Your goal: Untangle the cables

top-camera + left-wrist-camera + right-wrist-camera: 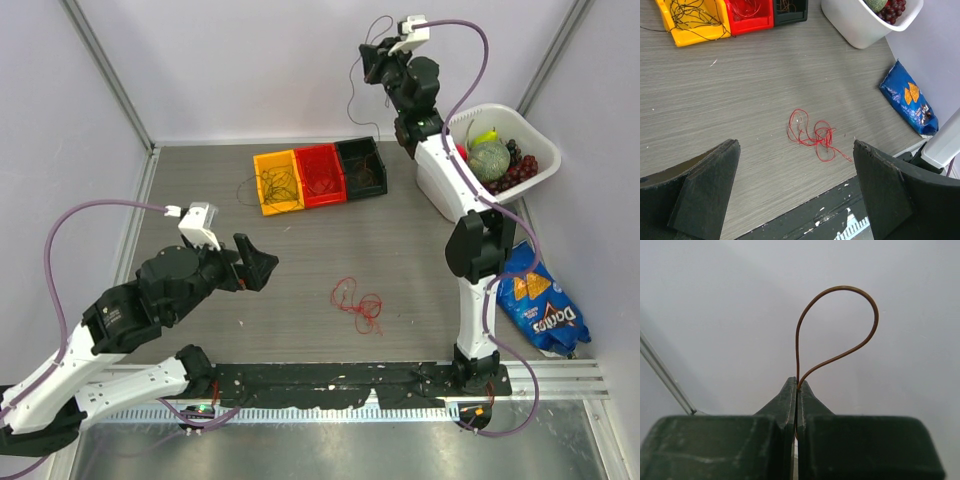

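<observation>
Grey table [420,260] with red wire tangle [812,134] just ahead of wide-open, empty left gripper [794,150]; right gripper [797,390] pinched closed on brown wire [840,287] looping beyond its tips.

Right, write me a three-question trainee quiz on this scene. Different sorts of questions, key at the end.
1. True or false: the right gripper is shut on a brown cable.
2. Where does the loose red cable lie?
A. In the yellow bin
B. On the table, between the bins and the arm bases
C. In the white basket
3. Fill in the gap: the left gripper hovers over the table with its jaws ____, holding nothing.

Key: 1 true; 2 B; 3 open.
</observation>
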Motion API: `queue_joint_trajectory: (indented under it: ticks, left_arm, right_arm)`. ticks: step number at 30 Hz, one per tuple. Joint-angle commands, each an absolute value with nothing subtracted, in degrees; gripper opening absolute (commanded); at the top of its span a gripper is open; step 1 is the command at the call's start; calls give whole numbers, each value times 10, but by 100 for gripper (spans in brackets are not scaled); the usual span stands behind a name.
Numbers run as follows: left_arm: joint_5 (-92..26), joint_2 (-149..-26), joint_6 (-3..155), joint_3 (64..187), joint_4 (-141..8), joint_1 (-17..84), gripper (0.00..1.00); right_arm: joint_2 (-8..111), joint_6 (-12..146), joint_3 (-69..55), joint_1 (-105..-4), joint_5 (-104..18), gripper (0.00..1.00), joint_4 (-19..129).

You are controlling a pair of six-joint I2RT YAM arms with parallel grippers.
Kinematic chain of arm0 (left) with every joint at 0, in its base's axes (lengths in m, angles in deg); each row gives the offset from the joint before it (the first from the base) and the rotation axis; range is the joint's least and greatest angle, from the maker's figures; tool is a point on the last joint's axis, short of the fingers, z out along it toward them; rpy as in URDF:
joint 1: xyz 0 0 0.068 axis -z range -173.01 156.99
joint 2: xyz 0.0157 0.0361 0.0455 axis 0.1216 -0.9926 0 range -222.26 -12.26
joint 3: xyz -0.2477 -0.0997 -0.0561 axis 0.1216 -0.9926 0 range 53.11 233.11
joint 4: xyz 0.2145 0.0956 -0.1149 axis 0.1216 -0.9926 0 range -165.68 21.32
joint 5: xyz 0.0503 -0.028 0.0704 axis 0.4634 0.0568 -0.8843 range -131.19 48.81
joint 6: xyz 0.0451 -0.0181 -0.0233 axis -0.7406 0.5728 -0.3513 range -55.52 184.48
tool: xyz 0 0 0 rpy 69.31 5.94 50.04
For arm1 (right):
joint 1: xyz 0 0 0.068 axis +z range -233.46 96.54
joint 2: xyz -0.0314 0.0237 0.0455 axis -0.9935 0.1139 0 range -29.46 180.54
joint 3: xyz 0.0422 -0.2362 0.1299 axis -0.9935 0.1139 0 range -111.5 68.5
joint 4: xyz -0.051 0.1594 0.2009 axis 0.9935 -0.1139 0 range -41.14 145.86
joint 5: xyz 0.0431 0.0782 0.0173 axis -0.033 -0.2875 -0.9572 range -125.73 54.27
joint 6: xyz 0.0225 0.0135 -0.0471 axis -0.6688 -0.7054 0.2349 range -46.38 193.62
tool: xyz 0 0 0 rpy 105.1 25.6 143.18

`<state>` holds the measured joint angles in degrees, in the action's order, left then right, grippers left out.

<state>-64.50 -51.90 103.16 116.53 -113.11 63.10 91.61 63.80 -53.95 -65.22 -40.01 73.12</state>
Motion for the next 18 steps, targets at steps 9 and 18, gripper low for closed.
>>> queue_joint_trajectory:
  ticks: [9,18]
  left_arm:
    - [-642,-521,1044,1160,-1112,631,100]
    - [-637,-523,1046,1153,-1109,630,100]
  right_arm:
    - [911,558,-416,-645,-437,1,807]
    - [897,409,-270,-644,-437,1,887]
